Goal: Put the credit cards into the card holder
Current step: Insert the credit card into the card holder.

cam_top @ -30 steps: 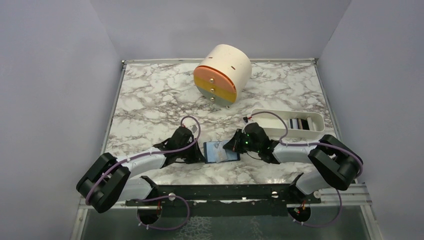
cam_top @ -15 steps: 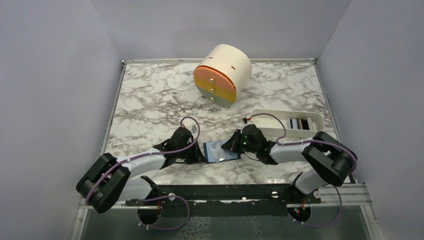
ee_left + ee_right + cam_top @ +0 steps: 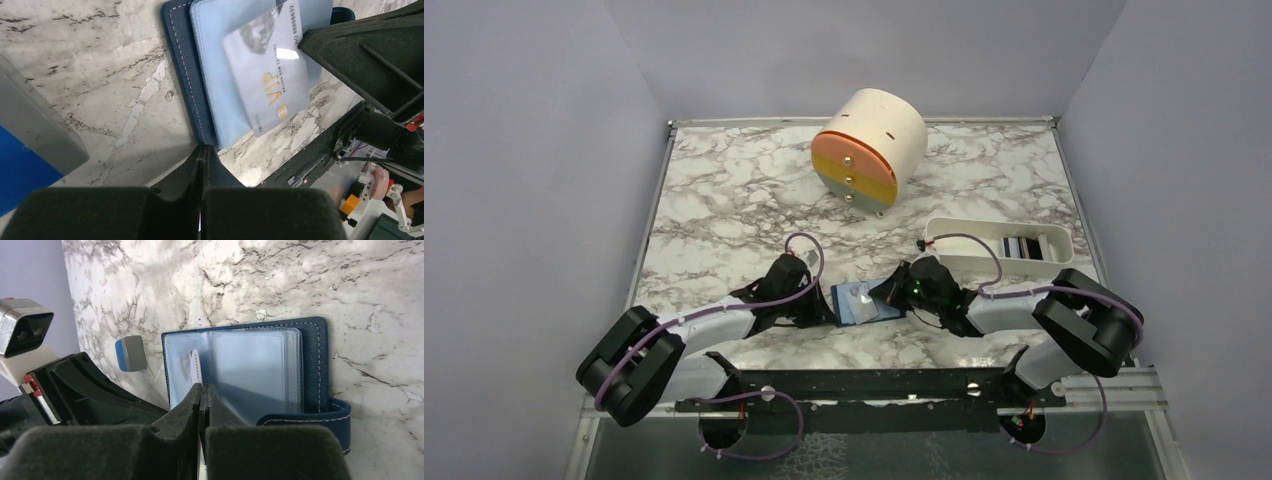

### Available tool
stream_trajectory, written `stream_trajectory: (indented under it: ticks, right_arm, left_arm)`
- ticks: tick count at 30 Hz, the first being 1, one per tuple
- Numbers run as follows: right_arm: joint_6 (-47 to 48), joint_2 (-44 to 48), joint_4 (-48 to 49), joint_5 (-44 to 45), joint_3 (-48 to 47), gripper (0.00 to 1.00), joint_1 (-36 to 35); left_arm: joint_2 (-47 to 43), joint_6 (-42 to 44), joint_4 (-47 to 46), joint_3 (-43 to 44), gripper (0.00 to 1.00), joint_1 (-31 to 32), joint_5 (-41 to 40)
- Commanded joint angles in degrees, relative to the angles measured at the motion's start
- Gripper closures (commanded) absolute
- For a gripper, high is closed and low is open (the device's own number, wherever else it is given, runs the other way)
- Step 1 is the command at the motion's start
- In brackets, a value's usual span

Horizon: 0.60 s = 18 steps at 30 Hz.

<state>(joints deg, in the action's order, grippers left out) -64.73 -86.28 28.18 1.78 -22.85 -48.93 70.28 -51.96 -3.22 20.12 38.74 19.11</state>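
Observation:
The card holder [image 3: 862, 302] lies open on the marble near the table's front, navy cover down, pale blue slotted inside up [image 3: 220, 65]. My left gripper [image 3: 204, 150] is shut on the navy cover's near edge [image 3: 186, 85]. A pale credit card [image 3: 267, 70] with gold "VIP" lettering lies slanted across the inside, one end sticking out past the holder's edge. My right gripper [image 3: 201, 387] is shut on that card, seen edge-on [image 3: 195, 367], with its far end at the left-hand pocket of the holder [image 3: 250, 367]. The snap tab [image 3: 310, 420] curls at the right. In the top view my left gripper [image 3: 829, 305] and right gripper [image 3: 892, 292] flank the holder.
A white oblong tray [image 3: 984, 258] with more cards [image 3: 1024, 247] stands beyond the right arm. A round cream drawer unit [image 3: 869, 145] stands at the back centre. A small blue-and-grey block [image 3: 131, 353] lies just beyond the holder. The table's front rail [image 3: 874, 385] is close.
My right gripper has turned a little with the card in it. The left arm and the holder have stayed put.

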Motion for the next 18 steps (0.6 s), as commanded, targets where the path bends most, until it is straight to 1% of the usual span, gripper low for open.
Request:
stream_trajectory:
  ticks: [1,5,11,15,18]
  right_arm:
    - [-1.23,2.91,0.10,5.04,1.06,0.99,-0.56]
    - [-3.29,1.61,2.41,5.49,1.90,0.99,-1.33]
    - [-6.57,-0.28,4.26,9.22,1.61,0.99,-3.15]
    - [-7.80,0.68,3.64,12.14,2.34,0.99,-3.80]
    - [-8.81,3.54,2.44,14.60,4.06,0.99,-3.79]
  left_arm:
    - [-1.44,-0.61,-1.82,0.14,1.00,0.19,1.57]
    - [-1.47,-2.01,-4.10,-0.44,1.00,0.19,3.22]
    - [-0.39,-5.66,-9.64,-2.41,1.00,0.20,5.65]
    - [-0.77,-5.48,-9.13,-3.11,1.00,0.27,5.05]
    - [-1.89,-5.26,-8.01,-3.65,1.00,0.23,4.15]
